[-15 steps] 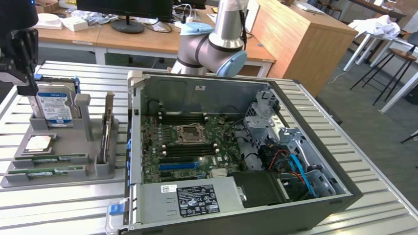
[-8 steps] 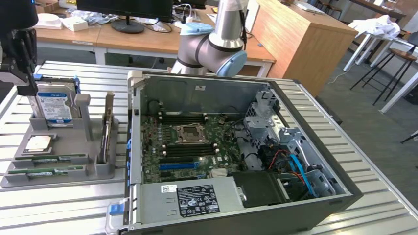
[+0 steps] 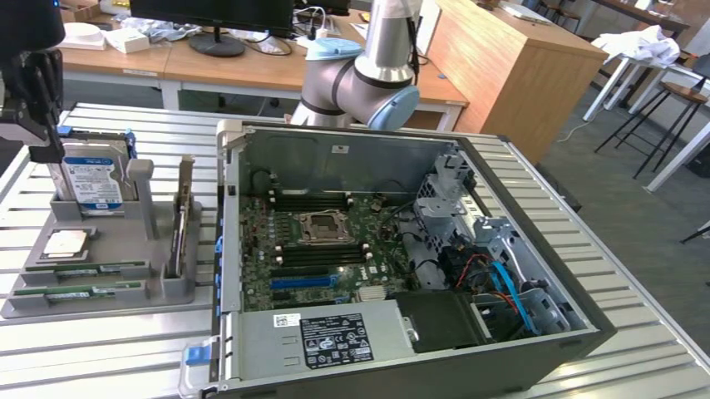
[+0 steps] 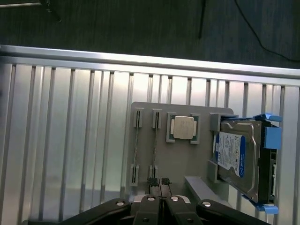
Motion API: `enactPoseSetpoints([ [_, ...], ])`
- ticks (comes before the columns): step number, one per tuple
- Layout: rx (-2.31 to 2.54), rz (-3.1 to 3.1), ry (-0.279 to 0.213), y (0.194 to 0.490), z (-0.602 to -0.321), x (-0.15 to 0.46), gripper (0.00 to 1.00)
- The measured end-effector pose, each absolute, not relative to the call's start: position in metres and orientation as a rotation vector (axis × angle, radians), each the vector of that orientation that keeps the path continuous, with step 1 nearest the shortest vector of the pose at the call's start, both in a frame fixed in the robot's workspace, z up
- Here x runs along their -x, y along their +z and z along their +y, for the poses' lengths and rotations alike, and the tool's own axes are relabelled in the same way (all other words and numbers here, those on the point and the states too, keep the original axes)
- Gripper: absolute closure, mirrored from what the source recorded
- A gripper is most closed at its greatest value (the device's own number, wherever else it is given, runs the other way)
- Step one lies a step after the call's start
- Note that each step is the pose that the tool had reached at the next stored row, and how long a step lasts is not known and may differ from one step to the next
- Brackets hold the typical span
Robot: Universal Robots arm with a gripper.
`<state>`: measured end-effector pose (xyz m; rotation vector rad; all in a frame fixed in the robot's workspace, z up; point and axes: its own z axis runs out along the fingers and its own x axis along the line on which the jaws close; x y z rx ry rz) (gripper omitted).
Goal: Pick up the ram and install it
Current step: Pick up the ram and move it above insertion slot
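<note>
Black fingers of the hand (image 4: 159,183) lie closest to the wrist view, pressed together tip to tip and pinching nothing. Just beyond those tips is the ram (image 4: 154,147), a long, thin green circuit-board stick seated on edge in a slot of the flat grey plastic holder (image 4: 187,159), not yet lifted. A twin stick (image 4: 136,147) runs parallel just beside it, slightly farther off the hand's line. On the hand's other side come the square silver processor chip (image 4: 183,127) and, past that, the upright silver hard drive with a blue label (image 4: 234,157). Everything rests on the slatted metal table (image 4: 61,140).

Trouble looks likeliest from the closed fingers. Lowered like this, they would land on the stick's edge or its end clip rather than straddle it. The twin is close enough to be nudged or taken by mistake, and a pull from one end could jam the thin board in its slot.

The hand points straight down over the holder's near end, raised clear and touching nothing. The open black computer case (image 3: 332,158) stands well off to its side.
</note>
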<state>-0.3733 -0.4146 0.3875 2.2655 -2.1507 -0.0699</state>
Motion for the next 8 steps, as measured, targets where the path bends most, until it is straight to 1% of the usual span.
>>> enactPoseSetpoints([
  [8,-2.238,-2.18,-0.07,0.3868,-0.4146,0.3733,0.9],
])
